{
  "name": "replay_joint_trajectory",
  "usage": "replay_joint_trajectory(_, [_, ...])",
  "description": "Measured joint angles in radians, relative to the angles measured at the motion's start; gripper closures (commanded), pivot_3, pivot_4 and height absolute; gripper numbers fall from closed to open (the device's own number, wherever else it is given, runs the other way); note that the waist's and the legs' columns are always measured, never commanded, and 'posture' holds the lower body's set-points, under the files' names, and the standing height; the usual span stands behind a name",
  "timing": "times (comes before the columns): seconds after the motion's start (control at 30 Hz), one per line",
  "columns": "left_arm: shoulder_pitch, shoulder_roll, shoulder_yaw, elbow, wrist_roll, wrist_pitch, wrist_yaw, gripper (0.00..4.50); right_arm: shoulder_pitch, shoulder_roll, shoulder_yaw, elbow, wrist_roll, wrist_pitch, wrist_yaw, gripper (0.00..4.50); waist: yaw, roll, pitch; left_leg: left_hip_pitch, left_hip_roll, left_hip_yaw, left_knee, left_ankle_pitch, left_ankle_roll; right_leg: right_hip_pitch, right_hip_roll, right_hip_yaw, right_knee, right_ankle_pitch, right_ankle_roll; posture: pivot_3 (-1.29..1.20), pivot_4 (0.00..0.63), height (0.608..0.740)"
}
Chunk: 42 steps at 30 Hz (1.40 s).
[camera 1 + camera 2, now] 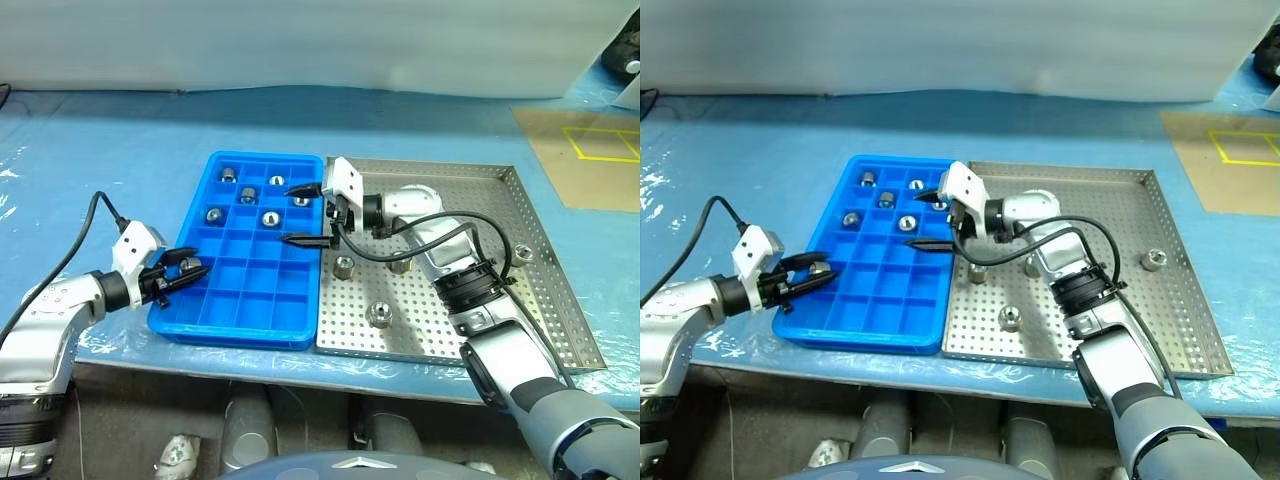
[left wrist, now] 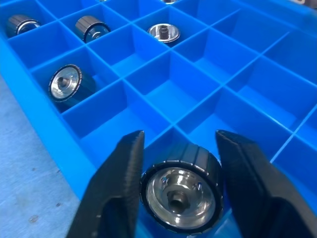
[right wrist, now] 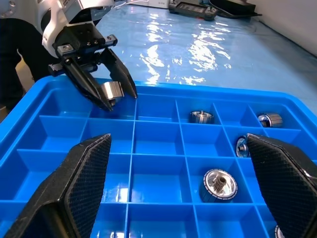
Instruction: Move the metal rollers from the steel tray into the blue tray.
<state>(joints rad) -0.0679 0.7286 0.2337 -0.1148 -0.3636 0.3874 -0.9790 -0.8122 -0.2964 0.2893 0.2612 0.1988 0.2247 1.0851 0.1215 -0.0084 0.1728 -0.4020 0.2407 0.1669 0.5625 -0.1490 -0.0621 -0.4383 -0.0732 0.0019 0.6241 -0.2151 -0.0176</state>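
- Currently the left tool [image 1: 188, 270] hangs over the blue tray's [image 1: 300, 335] near-left edge compartment, its fingers loosely flanking one roller [image 2: 181, 193].
- Lower the roller into that cell before spreading wider.
- Right tool [image 1: 305, 214] hangs agape, empty, over the blue tray's edge nearest the steel tray [image 1: 545, 230].

The blue tray [image 1: 250, 300] has many empty boxes in its near rows, so a pincer can reach down there from above. The thin blue walls between the boxes stand in the way of sliding sideways. Some far boxes already hold metal rollers [image 1: 268, 218].

The left pincer [image 1: 184, 272] hangs over the tray's near left corner with a roller [image 2: 181, 187] between its fingers. The right pincer [image 1: 303, 214] stretches wide over the tray's right edge and blocks that side.

On the steel tray [image 1: 540, 300], the right arm [image 1: 470, 280] lies across the middle. The rollers [image 1: 379, 314] beside it stand well apart, with bare floor between them.
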Motion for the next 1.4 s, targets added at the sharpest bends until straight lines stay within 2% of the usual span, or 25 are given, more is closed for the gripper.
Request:
replay_joint_trajectory(0.1, [-0.005,0.0,-0.012,0.009,0.007,-0.033,0.003,0.43,0.0,0.0,-0.001,0.0,-0.001,0.0,-0.005,0.0,-0.001,0.0,0.0,0.001,0.0,0.0,0.0,0.0,0.0,0.0,0.0,0.0,0.001,0.0,0.0,0.15,0.15,0.74])
replay_joint_trajectory(0.27, [-0.054,0.008,0.005,0.073,0.011,-0.044,0.042,0.43,0.003,-0.003,-0.002,-0.001,-0.001,0.001,-0.012,0.0,0.0,0.0,0.0,0.001,0.0,0.0,0.0,0.0,-0.001,0.0,0.0,0.0,0.002,0.0,0.0,0.15,0.15,0.74])
replay_joint_trajectory(0.4, [-0.15,0.023,0.051,0.121,0.001,-0.065,0.068,0.43,0.005,-0.003,-0.003,-0.001,-0.001,0.001,-0.014,0.0,0.004,0.0,0.0,-0.001,0.0,-0.002,0.001,0.001,-0.002,0.0,0.0,-0.001,0.001,0.0,0.0,0.14,0.15,0.74])
replay_joint_trajectory(0.53, [-0.251,0.085,0.1,0.127,-0.05,-0.05,0.051,0.43,0.006,0.001,-0.003,-0.001,-0.001,0.001,-0.023,0.0,0.002,0.0,0.0,-0.001,-0.001,-0.002,0.001,0.002,-0.003,0.0,0.0,-0.001,0.0,0.0,0.0,0.1,0.15,0.74])
replay_joint_trajectory(0.7, [-0.282,0.084,0.042,0.112,-0.063,-0.024,0.009,0.43,0.024,0.003,-0.007,-0.009,-0.001,0.002,-0.052,0.0,-0.004,0.0,0.0,-0.002,0.0,-0.002,0.001,0.002,-0.003,0.0,0.0,-0.001,0.0,0.0,0.0,0.01,0.15,0.74])
replay_joint_trajectory(0.8, [-0.305,0.017,-0.074,0.095,-0.053,-0.025,-0.022,0.43,0.056,-0.01,-0.02,-0.055,-0.001,0.022,-0.081,0.0,0.001,0.0,0.0,-0.002,-0.001,-0.002,0.002,0.002,-0.003,0.001,-0.001,-0.001,0.0,0.0,0.0,-0.08,0.15,0.74])
replay_joint_trajectory(0.9, [-0.41,-0.101,-0.191,0.174,-0.016,-0.063,-0.027,0.43,0.09,-0.048,-0.059,-0.131,0.002,0.066,-0.117,0.0,-0.002,-0.001,0.0,-0.002,0.0,-0.002,0.006,0.003,-0.004,0.003,0.0,-0.001,0.002,0.0,0.0,-0.16,0.15,0.74])
replay_joint_trajectory(1.07, [-0.644,-0.21,-0.279,0.378,0.026,-0.163,-0.104,0.43,0.189,-0.158,-0.157,-0.277,0.005,0.158,-0.183,0.0,-0.042,-0.001,0.0,0.0,-0.001,-0.002,0.008,0.003,-0.004,0.005,0.0,0.002,0.002,0.002,0.002,-0.32,0.15,0.74])
replay_joint_trajectory(1.4, [-0.926,-0.433,-0.413,0.905,0.156,-0.421,-0.332,0.43,0.465,-0.27,-0.323,-0.632,0.048,0.379,-0.332,0.0,-0.119,-0.001,-0.001,0.001,-0.002,0.001,0.008,-0.001,0.002,0.006,0.0,0.005,-0.002,0.003,0.003,-0.56,0.15,0.74])
